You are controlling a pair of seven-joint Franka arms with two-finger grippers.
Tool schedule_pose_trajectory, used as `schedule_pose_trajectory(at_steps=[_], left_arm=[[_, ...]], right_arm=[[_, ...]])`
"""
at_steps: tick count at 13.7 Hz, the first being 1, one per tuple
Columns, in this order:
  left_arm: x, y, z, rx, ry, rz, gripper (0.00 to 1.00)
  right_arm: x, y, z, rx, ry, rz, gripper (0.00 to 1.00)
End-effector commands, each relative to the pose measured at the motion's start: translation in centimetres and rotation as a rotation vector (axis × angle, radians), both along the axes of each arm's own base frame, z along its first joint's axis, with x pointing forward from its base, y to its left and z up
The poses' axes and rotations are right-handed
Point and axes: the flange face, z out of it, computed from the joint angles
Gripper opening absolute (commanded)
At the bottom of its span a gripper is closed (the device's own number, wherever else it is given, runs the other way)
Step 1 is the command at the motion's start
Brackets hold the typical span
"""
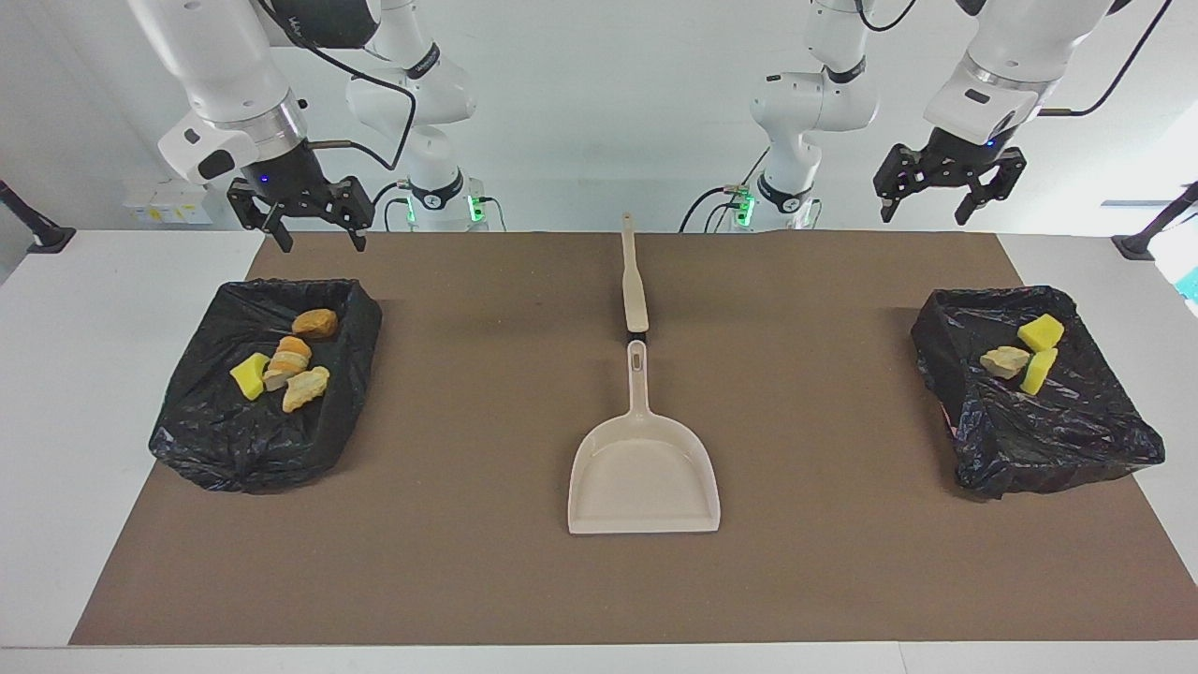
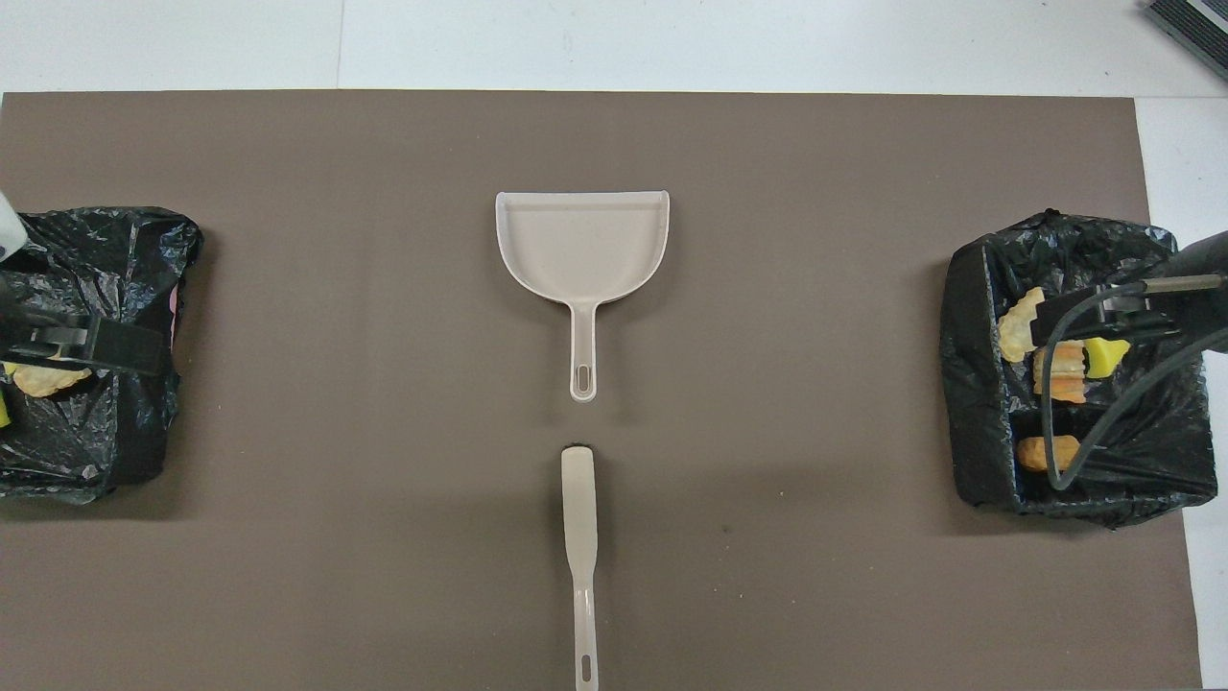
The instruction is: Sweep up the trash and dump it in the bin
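Trash lies in two black-lined bins, none on the mat: four pieces at the right arm's end, three at the left's. Dustpan and brush lie mid-table, end to end, brush nearer the robots. Right gripper and left gripper hang wide, empty, over their bins.

You have no readable text, label, brand, number or sign anywhere here. The one trace is some pale lettering on the dark joint cover of the right arm at the top of the facing view, and you cannot make out what it says.
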Motion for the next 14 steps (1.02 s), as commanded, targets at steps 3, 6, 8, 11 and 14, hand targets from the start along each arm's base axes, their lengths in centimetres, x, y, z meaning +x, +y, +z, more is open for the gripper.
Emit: schedule_pose_trajectory(at_steps=[3, 6, 8, 11, 14], left_arm=[[0.4, 0.8, 1.6, 0.002, 0.007, -0.012, 1.0], [-0.1, 1.0, 1.3, 0.001, 0.001, 0.001, 1.0], [0.0, 1.0, 1.4, -0.002, -0.008, 0.003, 1.0], [0.0, 1.1, 1.2, 0.0, -0.004, 0.003, 1.0], [0.0, 1.1, 1.1, 0.001, -0.002, -0.003, 1.0]], right_arm=[[-0.6, -0.2, 0.0, 0.019, -0.015, -0.014, 1.0], [-0.6, -0.2, 0.0, 0.019, -0.015, -0.014, 1.0], [-0.6, -0.2, 0.0, 0.019, -0.015, -0.014, 1.0], [-0.6, -0.3, 0.0, 0.019, -0.014, -0.017, 1.0], [-0.6, -0.3, 0.0, 0.019, -0.014, -0.017, 1.0]])
